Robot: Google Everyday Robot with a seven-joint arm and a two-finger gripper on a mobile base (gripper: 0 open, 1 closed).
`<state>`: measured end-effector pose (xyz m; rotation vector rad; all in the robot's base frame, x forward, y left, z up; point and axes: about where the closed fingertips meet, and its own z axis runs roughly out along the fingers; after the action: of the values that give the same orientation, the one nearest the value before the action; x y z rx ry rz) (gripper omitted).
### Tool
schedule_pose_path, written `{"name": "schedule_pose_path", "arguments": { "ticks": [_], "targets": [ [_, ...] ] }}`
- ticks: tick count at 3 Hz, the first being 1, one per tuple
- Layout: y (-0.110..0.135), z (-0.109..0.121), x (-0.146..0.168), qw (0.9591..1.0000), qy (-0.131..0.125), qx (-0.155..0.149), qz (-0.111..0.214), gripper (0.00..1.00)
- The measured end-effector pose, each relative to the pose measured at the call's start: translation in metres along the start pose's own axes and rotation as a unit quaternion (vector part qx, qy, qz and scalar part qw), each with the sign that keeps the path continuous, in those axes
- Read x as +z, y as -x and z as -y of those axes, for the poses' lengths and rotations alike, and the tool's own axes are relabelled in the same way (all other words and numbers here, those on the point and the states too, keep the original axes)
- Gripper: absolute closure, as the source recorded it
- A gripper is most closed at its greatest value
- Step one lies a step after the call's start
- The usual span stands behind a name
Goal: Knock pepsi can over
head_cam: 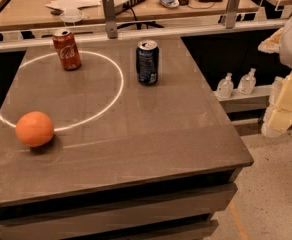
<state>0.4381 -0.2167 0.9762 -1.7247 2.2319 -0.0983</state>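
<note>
Presently, the pepsi can (147,62) is seen upright at one o'clock on the desk (151,134), unobstructed for a push; the hand (282,115) is held off at three o'clock, its state not discernible.

pepsi can (147,62) upright near the far edge of the grey table (161,134); red can (66,49) upright to its left, orange (34,128) at front left. my gripper (284,104) hangs beyond the table's right side, well apart from both cans.
</note>
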Motion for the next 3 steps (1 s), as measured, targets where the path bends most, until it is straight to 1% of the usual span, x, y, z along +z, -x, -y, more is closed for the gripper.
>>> {"name": "schedule_pose_path", "arguments": {
  "ticks": [1, 2, 3],
  "targets": [
    [0.001, 0.001, 0.0, 1.0, -0.001, 0.001, 0.007, 0.0],
    [0.007, 0.021, -0.005, 0.9933, -0.016, 0.02, 0.113, 0.0],
    [0.012, 0.053, 0.001, 0.9745, -0.033, 0.004, 0.222, 0.0]
  ]
}}
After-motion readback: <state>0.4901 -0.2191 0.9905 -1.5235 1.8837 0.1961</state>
